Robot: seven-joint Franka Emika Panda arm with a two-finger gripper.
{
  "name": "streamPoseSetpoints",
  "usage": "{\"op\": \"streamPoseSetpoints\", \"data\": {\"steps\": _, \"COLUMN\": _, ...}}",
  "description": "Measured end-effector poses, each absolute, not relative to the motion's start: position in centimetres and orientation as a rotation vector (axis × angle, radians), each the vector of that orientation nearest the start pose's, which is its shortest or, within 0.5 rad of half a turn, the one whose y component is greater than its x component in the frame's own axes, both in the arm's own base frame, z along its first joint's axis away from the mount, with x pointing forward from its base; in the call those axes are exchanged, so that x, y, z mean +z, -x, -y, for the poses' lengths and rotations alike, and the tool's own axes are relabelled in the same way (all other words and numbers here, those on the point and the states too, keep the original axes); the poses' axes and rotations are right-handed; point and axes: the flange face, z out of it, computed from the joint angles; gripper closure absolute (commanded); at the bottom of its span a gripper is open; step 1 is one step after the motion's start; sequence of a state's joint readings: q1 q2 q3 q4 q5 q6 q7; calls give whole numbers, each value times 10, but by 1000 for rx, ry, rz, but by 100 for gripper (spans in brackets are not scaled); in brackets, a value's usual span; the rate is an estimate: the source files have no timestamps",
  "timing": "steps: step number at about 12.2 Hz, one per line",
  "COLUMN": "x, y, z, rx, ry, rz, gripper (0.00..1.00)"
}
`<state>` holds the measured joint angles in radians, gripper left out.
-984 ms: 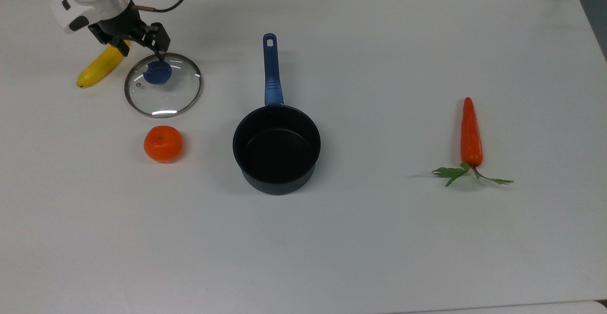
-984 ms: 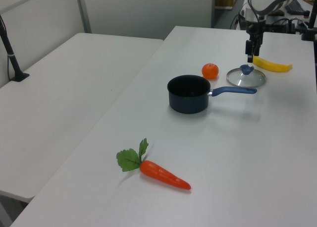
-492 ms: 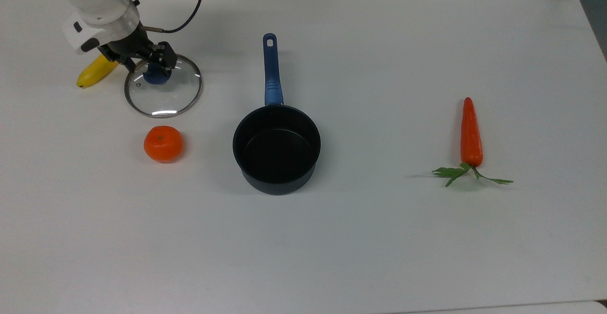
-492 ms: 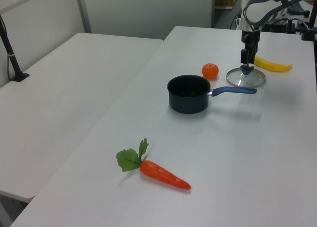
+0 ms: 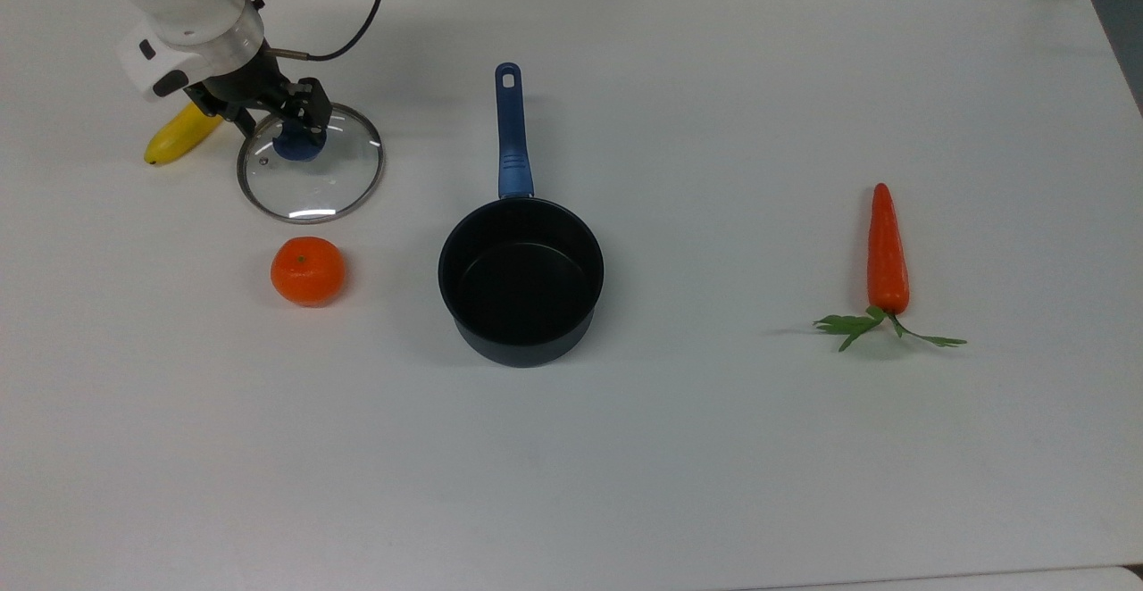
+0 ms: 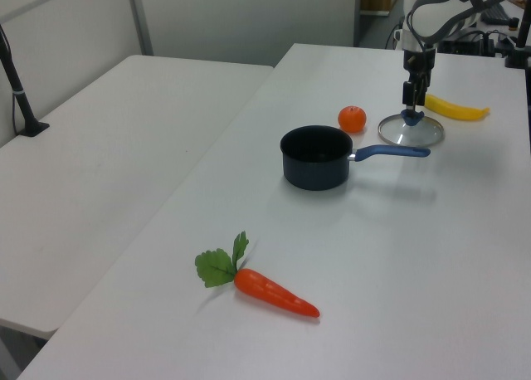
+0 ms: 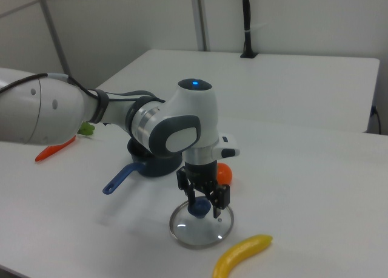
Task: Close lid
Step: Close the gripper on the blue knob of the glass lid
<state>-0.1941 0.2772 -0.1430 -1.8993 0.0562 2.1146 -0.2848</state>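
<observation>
The lid point(image 5: 310, 182) is round clear glass with a metal rim and a blue knob point(image 5: 296, 146). It lies at the top view's upper left, apart from the dark saucepan point(image 5: 521, 280) with its blue handle point(image 5: 510, 136). My gripper point(image 5: 299, 131) stands straight down over the lid's centre, its fingers open around the knob. In the right view the gripper point(image 7: 204, 202) straddles the knob above the lid point(image 7: 200, 228). In the left view the gripper point(image 6: 411, 109) sits on the lid point(image 6: 412, 132) behind the saucepan point(image 6: 315, 156).
A banana point(image 5: 179, 136) lies just left of the lid in the top view, partly under my arm. A tangerine point(image 5: 307, 270) sits below the lid. A carrot point(image 5: 888, 252) lies far to the top view's right on the white table point(image 5: 714, 448).
My gripper came down from above the lid's far edge onto the knob. The lid has since shifted slightly toward the top view's right.
</observation>
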Motion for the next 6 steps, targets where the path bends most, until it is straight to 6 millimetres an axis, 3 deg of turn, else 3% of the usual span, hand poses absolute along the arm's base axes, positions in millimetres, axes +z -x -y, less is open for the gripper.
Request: {"op": "streamPoseSetpoints", "data": {"steps": 6, "x": 351, "y": -580, "z": 189, "rx": 88, "ry": 3112, "rz": -112, "gripper": 15}}
